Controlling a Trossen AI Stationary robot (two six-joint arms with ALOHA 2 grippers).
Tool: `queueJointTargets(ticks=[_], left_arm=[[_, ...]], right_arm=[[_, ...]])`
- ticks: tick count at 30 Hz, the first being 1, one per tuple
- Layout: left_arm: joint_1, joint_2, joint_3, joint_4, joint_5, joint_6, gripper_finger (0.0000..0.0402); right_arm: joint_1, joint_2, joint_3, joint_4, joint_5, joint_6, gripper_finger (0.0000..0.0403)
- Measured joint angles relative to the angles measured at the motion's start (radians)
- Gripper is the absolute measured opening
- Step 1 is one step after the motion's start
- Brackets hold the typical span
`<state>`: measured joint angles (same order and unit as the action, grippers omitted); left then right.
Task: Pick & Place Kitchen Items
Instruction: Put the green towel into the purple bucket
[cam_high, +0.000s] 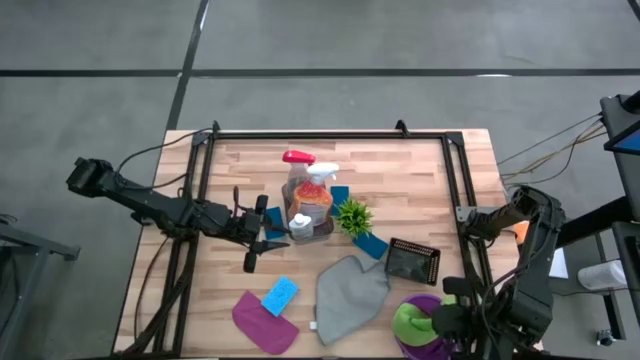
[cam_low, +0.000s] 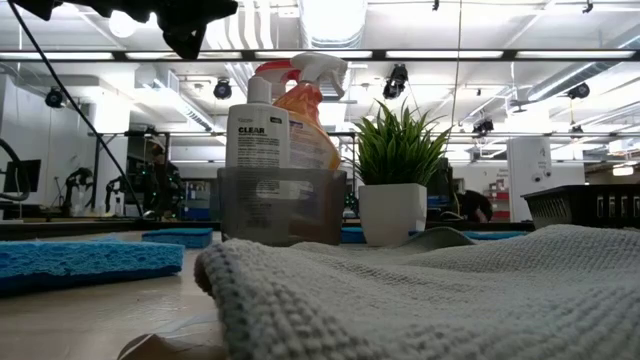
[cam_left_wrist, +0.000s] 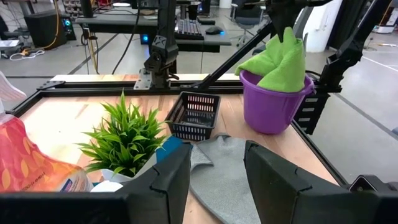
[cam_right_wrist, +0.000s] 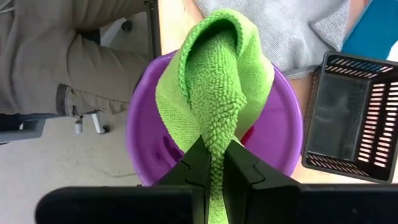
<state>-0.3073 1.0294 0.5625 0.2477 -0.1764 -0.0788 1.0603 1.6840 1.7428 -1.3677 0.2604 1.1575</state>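
Observation:
My right gripper (cam_right_wrist: 214, 165) hangs over a purple bucket (cam_right_wrist: 283, 146) at the table's near right corner, shut on a green cloth (cam_right_wrist: 214, 81). My left gripper (cam_high: 270, 235) stands open left of a clear container (cam_high: 318, 222). That container holds two spray bottles, one with a red trigger (cam_high: 297, 157) and one with a white trigger (cam_high: 325, 170). A grey cloth (cam_high: 350, 295) lies flat near the front edge. A blue sponge (cam_high: 280, 295) rests on a magenta cloth (cam_high: 262, 322) at the front left. My right gripper pinches a bunched fold of the green cloth (cam_right_wrist: 214, 140) between its two fingers, coming from above and pointing down. The cloth is drawn up into a peak (cam_left_wrist: 286, 37) under the fingers. Its lower part sits inside the purple bucket (cam_left_wrist: 267, 109).
A small green plant (cam_high: 353, 215) in a white pot stands right of the container, with blue sponges (cam_high: 370, 243) beside it. A black mesh basket (cam_high: 413, 262) sits between the plant and the bucket. A black frame (cam_high: 330, 135) borders the table. A seated person (cam_right_wrist: 68, 56) is beyond the near edge.

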Motion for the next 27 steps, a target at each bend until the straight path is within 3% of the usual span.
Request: queueJointTargets(ticks=[10, 19, 27], left_arm=[[0.000, 0.000, 0.000, -0.005, 0.000, 0.000, 0.0155], [0.000, 0.000, 0.000, -0.006, 0.000, 0.000, 0.0155], [0.000, 0.000, 0.000, -0.005, 0.000, 0.001, 0.0155]], right_arm=[[0.000, 0.000, 0.000, -0.033, -0.024, 0.016, 0.0024], [-0.012, 0.000, 0.000, -0.045, -0.149, -0.047, 0.0024], [-0.017, 0.000, 0.000, -0.067, -0.100, -0.039, 0.0025]])
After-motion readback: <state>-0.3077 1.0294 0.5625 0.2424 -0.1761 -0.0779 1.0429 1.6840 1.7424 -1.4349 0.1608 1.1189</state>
